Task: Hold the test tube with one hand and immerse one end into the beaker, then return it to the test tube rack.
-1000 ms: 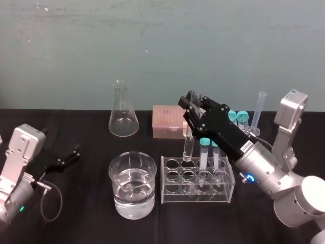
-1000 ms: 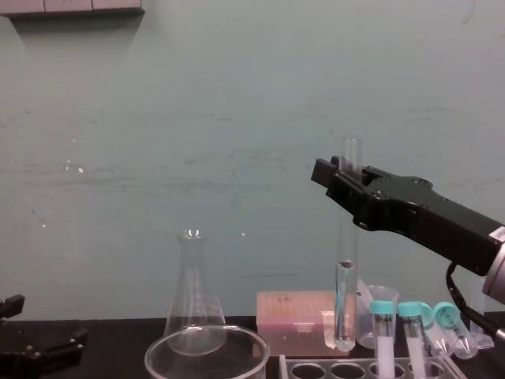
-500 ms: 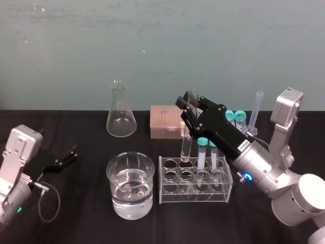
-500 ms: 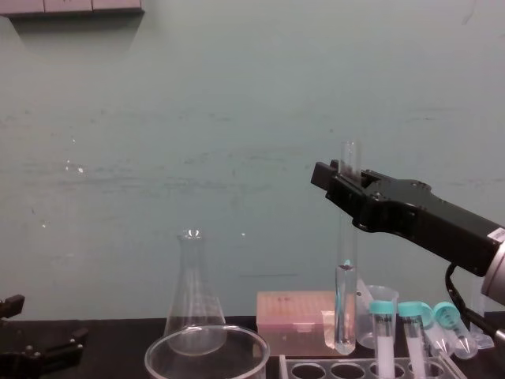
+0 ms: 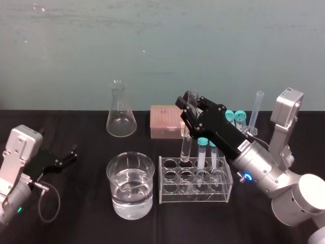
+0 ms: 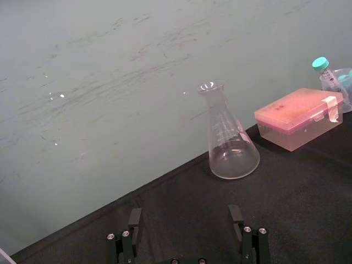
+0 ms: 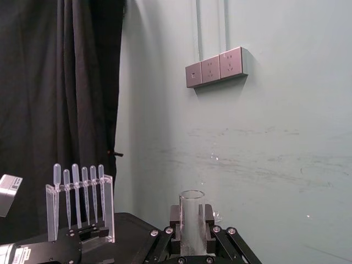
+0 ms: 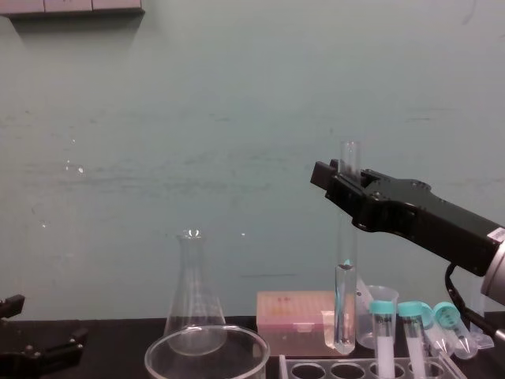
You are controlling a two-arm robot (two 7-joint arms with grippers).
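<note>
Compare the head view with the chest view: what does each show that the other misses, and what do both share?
Head, not chest: the water level in the beaker, and the test tube rack's rows of holes. Chest, not head: side-on, the test tube with its rounded bottom just above the rack's top and a liquid line partway up it. Both: the right gripper shut on the test tube, the left gripper open and parked at the left, the conical flask, the pink box, teal-capped tubes.
</note>
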